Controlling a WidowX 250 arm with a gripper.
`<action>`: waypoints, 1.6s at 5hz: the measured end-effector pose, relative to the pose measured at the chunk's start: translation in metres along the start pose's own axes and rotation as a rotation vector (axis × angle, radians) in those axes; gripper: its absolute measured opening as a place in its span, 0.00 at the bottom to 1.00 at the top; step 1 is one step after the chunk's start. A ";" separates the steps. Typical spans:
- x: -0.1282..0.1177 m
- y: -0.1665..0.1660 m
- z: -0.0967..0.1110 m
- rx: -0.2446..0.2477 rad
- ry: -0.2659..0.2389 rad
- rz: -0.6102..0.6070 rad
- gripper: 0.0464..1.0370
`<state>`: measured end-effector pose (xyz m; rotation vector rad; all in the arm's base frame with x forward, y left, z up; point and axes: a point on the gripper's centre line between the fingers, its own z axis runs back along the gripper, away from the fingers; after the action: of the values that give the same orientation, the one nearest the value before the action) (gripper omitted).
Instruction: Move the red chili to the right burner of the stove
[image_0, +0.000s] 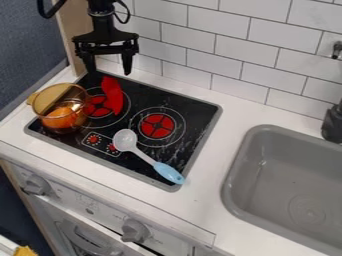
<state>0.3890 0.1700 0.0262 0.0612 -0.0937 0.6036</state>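
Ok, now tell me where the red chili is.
In the camera view, the red chili lies on the stove's left burner, just right of the amber pot and below the gripper.

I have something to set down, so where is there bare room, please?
Bare counter runs between stove and sink; the right burner is uncovered, beside the spoon. The left burner is crowded: chili on it, pot alongside, tool above.

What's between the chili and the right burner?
Between the chili and the right burner, the camera view shows just bare black stovetop with printed rings. The spoon is off that line.
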 end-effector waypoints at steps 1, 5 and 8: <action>0.000 -0.003 -0.015 -0.004 0.023 -0.013 0.96; -0.001 -0.004 -0.044 0.005 0.079 -0.026 0.63; -0.014 -0.020 -0.029 -0.033 0.084 -0.087 0.52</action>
<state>0.3912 0.1477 -0.0043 0.0074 -0.0195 0.5170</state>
